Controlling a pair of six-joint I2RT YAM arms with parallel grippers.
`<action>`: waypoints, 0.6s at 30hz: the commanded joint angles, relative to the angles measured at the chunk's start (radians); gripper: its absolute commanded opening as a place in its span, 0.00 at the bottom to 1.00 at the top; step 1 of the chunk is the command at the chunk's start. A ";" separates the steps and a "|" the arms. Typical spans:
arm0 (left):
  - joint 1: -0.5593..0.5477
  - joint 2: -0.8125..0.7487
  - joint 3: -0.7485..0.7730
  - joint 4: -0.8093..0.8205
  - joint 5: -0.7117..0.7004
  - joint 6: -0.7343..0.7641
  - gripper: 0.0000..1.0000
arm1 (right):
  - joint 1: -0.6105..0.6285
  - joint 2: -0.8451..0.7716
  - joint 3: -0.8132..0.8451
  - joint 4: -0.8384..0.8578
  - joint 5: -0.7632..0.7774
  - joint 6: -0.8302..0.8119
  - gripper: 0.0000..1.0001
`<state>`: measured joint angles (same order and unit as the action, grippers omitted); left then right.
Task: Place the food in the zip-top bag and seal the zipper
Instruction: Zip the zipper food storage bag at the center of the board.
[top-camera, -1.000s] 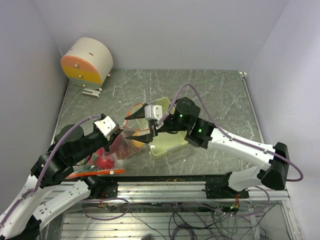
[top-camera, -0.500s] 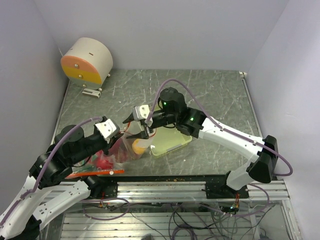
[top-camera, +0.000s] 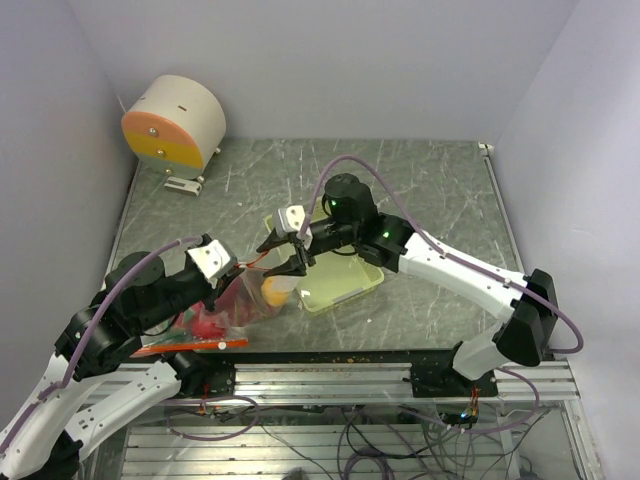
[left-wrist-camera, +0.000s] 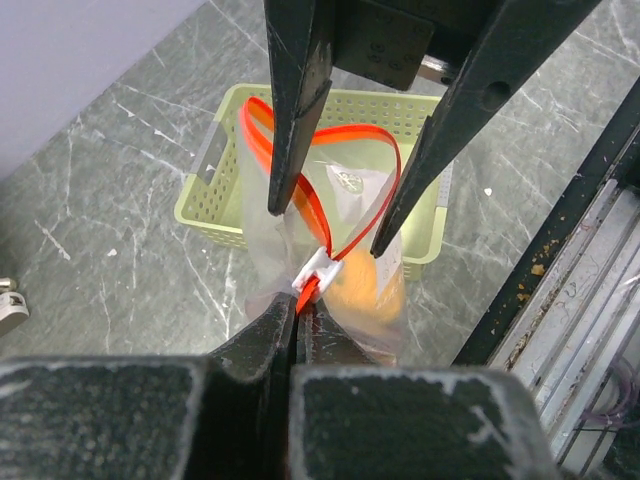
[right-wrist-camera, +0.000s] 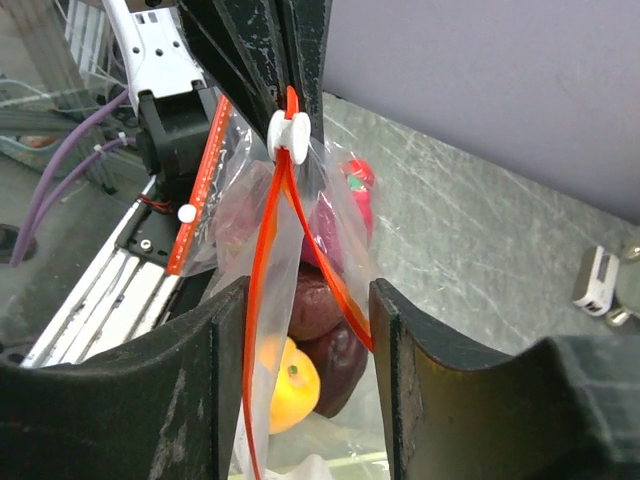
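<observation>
A clear zip-top bag (top-camera: 248, 298) with a red zipper hangs between my grippers. My left gripper (left-wrist-camera: 297, 305) is shut on the zipper's end, just under the white slider (left-wrist-camera: 318, 268). My right gripper (right-wrist-camera: 308, 300) is open, with one finger on each side of the bag's open red mouth (right-wrist-camera: 268, 260). Inside the bag I see an orange (right-wrist-camera: 290, 385), dark round fruits (right-wrist-camera: 335, 350) and a red piece (right-wrist-camera: 355, 195). In the top view the left gripper (top-camera: 232, 272) and right gripper (top-camera: 290, 258) meet over the bag, where the orange (top-camera: 271, 291) and a red fruit (top-camera: 208, 322) show.
A pale green tray (top-camera: 345, 285) lies right of the bag, under the right wrist. An orange-red strip with a white knob (top-camera: 190, 346) lies along the table's near edge. A round white and orange device (top-camera: 175, 122) stands at the back left.
My right arm has come down and turned a little, and its open gripper now straddles the bag's mouth. The left gripper has kept its hold; the bag has shifted slightly.
</observation>
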<state>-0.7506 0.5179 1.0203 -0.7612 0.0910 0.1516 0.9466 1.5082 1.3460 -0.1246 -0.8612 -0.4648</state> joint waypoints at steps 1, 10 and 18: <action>-0.001 -0.018 0.031 0.045 -0.014 0.014 0.07 | 0.000 0.019 0.023 0.024 -0.013 0.058 0.44; -0.001 -0.010 0.027 0.069 0.009 0.017 0.07 | -0.003 -0.020 -0.026 0.155 0.178 0.239 0.00; -0.001 -0.083 -0.033 0.094 -0.003 0.049 0.55 | -0.058 -0.088 -0.021 0.186 0.140 0.338 0.00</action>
<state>-0.7506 0.4881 1.0080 -0.7227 0.0898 0.1783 0.9165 1.4895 1.3270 -0.0120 -0.7330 -0.2001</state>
